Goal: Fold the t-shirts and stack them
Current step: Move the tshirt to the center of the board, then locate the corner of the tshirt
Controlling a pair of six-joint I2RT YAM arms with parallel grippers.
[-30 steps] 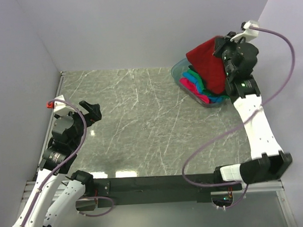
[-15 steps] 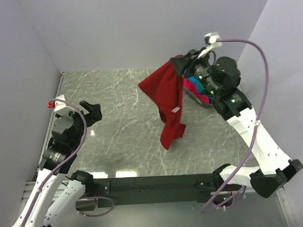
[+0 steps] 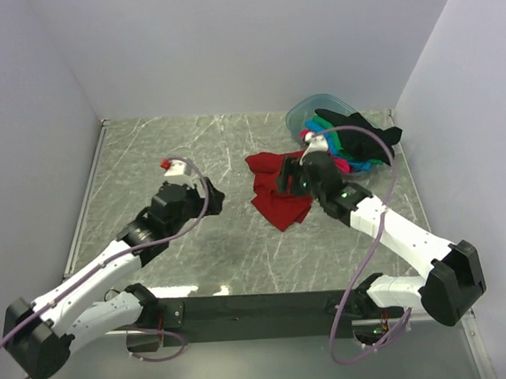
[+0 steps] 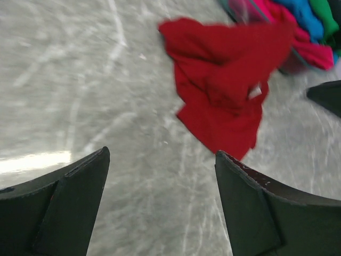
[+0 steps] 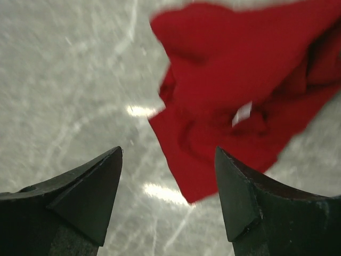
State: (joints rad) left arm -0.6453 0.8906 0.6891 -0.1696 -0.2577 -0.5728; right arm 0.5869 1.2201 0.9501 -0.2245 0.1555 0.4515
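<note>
I count five shirts. One dark red t-shirt [image 3: 276, 193] is on the counter [image 3: 193, 150]. Four more are at the far right: one black t-shirt [image 3: 359, 123], one green t-shirt [image 4: 325, 10], one bright blue t-shirt [image 4: 298, 10] and one hot pink t-shirt [image 4: 314, 50]. There is one clear tub [image 3: 304, 113]. I have two tools, my left tool [image 4: 161, 154] and my right tool [image 5: 168, 150].
</note>
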